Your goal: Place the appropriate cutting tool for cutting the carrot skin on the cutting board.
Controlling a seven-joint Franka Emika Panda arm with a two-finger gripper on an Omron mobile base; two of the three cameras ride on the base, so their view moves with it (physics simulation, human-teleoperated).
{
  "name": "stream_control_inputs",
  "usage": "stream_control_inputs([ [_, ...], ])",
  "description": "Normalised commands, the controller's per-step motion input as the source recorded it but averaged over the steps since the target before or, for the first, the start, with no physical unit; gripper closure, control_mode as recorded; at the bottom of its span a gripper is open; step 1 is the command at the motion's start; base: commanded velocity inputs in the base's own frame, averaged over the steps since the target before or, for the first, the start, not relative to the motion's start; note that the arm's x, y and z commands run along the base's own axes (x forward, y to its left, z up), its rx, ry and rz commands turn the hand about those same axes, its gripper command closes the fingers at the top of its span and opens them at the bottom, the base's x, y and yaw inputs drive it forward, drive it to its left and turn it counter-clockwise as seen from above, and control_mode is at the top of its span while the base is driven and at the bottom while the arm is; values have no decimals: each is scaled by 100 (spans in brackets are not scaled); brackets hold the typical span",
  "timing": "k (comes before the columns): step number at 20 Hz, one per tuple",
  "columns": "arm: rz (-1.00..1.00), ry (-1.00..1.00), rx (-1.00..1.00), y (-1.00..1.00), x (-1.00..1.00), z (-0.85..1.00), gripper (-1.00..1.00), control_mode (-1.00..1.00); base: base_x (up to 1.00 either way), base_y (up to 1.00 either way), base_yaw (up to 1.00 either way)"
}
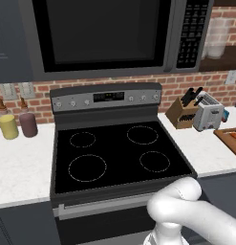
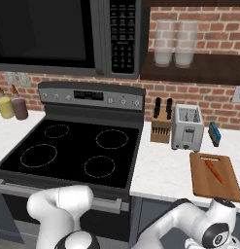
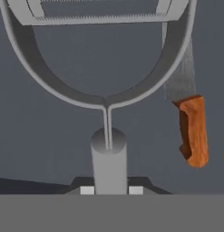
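In the hand view, a grey Y-shaped peeler [image 3: 104, 68] stands close up, its round handle between my fingertips [image 3: 87, 190]. My gripper [image 3: 111, 190] is shut on the peeler. Beyond it, a knife [image 3: 192, 129] with an orange-brown handle lies on a flat grey surface to the right. The reddish-brown cutting board [image 2: 201, 182] lies on the counter right of the stove, and its corner also shows at the frame edge [image 1: 225, 136]. The slim orange carrot [image 2: 214, 171] rests on it. My arm bends low in front of the counter.
A black stove [image 2: 73, 146] takes up the middle under a microwave [image 2: 53, 34]. A tan knife block [image 2: 161, 127], a toaster [image 2: 187, 127] and a blue item [image 2: 214, 133] stand behind the board. Two bottles [image 1: 18, 125] stand on the left counter.
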Motion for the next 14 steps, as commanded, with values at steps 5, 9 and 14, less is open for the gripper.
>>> stream_control_inputs([
  [5,0,0,0,17,29,100,100,-100,0,0,0],
  [9,5,0,0,57,93,96,100,-100,0,0,0],
  [14,9,-1,1,28,98,68,100,-100,0,0,0],
])
